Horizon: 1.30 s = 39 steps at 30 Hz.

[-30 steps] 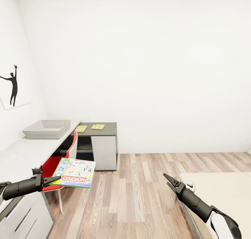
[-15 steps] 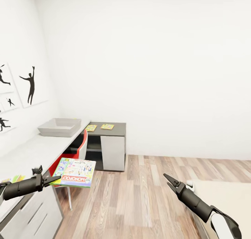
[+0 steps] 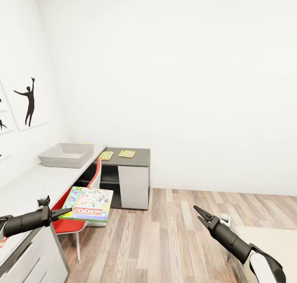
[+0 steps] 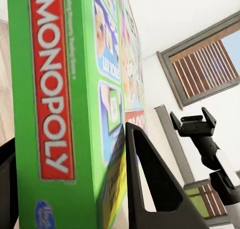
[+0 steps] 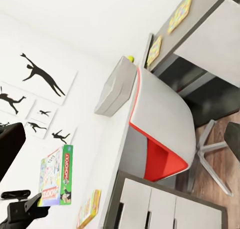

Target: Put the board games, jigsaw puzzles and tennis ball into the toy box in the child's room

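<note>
The left end effector (image 3: pixel 62 213) at 8 o'clock in the head view is clenched on the edge of a green-and-white board game (image 3: pixel 88 203), held flat over the red chair (image 3: pixel 78 217). The right end effector (image 3: pixel 199 215) at 5 o'clock hangs released over the wood floor (image 3: pixel 165 237). The toy box (image 3: pixel 66 155) sits on the surface (image 3: pixel 37 184) at 9 o'clock, two jigsaw puzzles (image 3: pixel 126 154) just beyond.

White walls, wood-plank floor (image 3: pixel 165 241), a red-and-white chair (image 3: pixel 84 200), and silhouette pictures (image 3: pixel 29 103) on the wall.
</note>
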Tool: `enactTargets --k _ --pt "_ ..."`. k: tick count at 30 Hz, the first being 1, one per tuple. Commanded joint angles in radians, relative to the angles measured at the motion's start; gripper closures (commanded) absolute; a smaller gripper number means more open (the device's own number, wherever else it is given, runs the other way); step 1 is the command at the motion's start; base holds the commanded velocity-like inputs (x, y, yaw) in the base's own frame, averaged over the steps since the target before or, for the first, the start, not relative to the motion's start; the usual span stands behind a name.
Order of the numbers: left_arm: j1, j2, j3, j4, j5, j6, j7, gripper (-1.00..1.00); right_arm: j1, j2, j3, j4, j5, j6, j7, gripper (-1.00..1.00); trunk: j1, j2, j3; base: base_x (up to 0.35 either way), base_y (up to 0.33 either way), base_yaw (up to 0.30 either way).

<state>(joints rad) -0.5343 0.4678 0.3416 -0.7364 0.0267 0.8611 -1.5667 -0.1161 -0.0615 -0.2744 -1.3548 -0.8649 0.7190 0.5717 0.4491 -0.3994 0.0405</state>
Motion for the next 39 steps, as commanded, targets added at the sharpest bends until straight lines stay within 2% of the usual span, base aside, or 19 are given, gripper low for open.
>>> enactTargets --k 1,14,31,39 --pt "0.0 0.0 0.001 0.0 0.001 0.01 -0.004 1.0 0.0 0.0 -0.002 -0.003 -0.004 0.008 0.002 -1.0 0.001 -0.001 0.0 0.313 0.0 0.0" --pt "0.0 0.0 0.001 0.0 0.001 0.01 -0.004 1.0 0.001 0.0 -0.002 -0.005 -0.004 0.007 0.002 -1.0 0.001 -0.001 0.0 0.295 0.0 0.007" --pt "0.001 0.0 -0.001 0.0 0.001 0.01 -0.004 1.0 0.001 0.001 0.0 -0.004 -0.003 0.007 0.001 -1.0 0.001 -0.001 0.012 0.269 0.0 0.231" --pt "0.001 -0.001 -0.001 0.0 0.001 0.01 -0.004 1.0 0.001 0.0 -0.001 -0.004 -0.004 0.007 0.002 -1.0 0.001 -0.001 0.013 0.267 0.0 0.06"
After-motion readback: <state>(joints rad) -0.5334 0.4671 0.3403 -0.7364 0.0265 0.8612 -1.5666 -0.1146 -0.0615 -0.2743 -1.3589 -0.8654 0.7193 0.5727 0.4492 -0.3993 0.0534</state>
